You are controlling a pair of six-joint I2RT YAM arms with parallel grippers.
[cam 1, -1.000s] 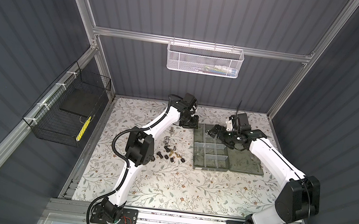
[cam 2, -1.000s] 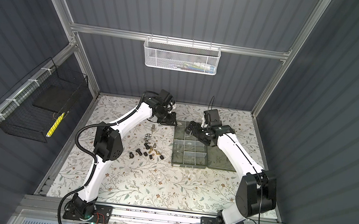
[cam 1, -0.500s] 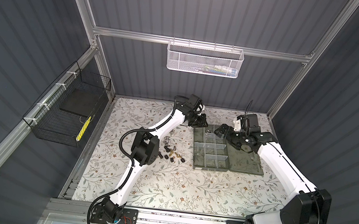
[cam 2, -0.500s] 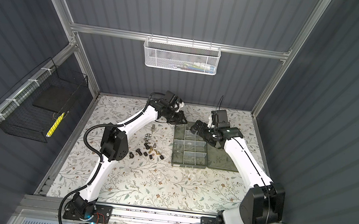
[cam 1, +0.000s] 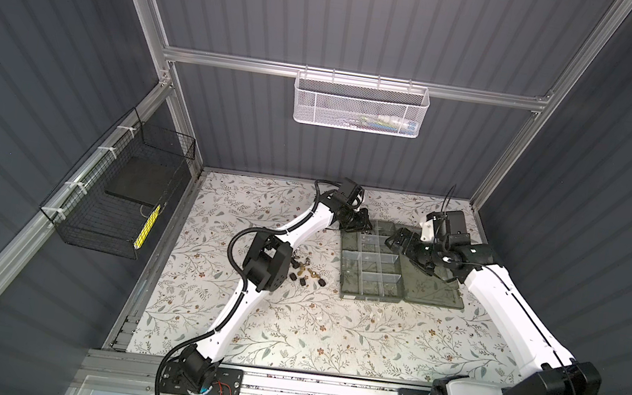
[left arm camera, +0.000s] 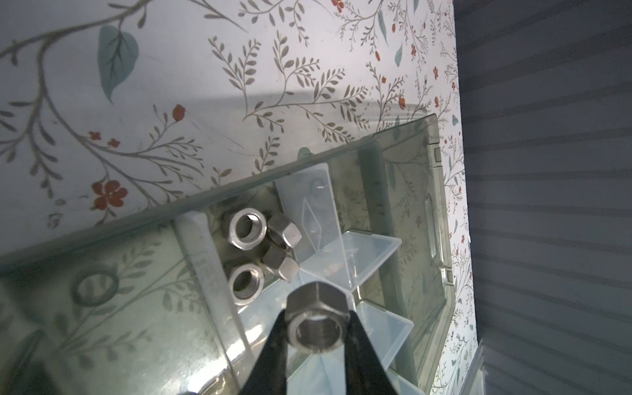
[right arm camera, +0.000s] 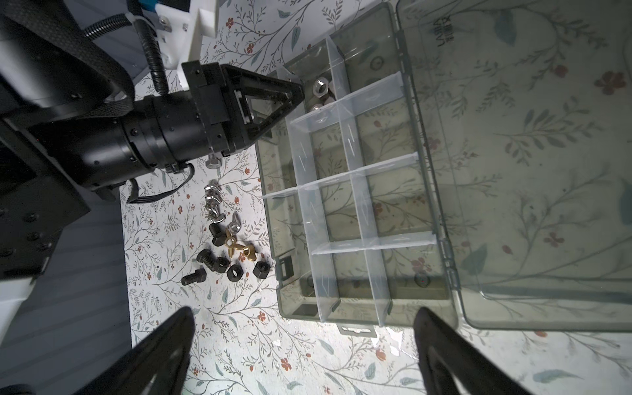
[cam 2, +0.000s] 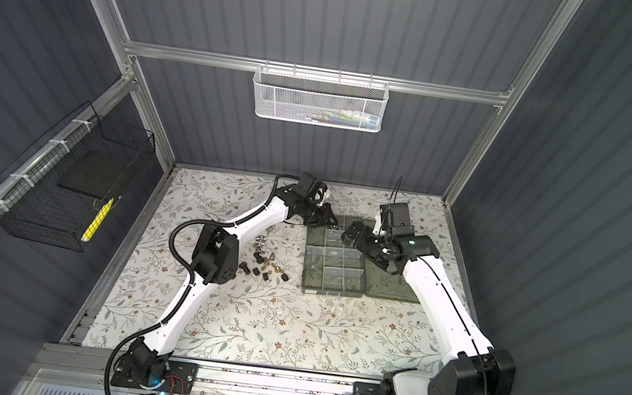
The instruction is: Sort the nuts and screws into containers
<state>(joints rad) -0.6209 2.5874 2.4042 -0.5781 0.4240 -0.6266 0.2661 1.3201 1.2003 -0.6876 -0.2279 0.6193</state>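
My left gripper (left arm camera: 316, 321) is shut on a silver hex nut (left arm camera: 318, 301), held over the far-left part of the smoky organiser box (left arm camera: 136, 222). Several silver nuts (left arm camera: 246, 229) lie in the middle compartment of the far row, just below it. In both top views this gripper (cam 1: 363, 224) (cam 2: 330, 217) sits at the box's (cam 1: 369, 298) (cam 2: 332, 293) far-left corner. My right gripper (right arm camera: 303, 311) is open and empty, hovering over the far side of the box (cam 1: 398, 239). Loose black, brass and silver screws and nuts (right arm camera: 225, 239) (cam 1: 305, 274) lie on the floral mat left of the box.
The box's lid (right arm camera: 530, 171) lies open flat on the right. The left arm's elbow (cam 1: 267, 263) hangs close beside the loose pile. A white mesh basket (cam 1: 360, 106) hangs on the back wall, and a black wire basket (cam 1: 117, 196) on the left wall.
The left gripper has moved right, from beside the box to over its far-left part. The right gripper has drawn back to the right, still open.
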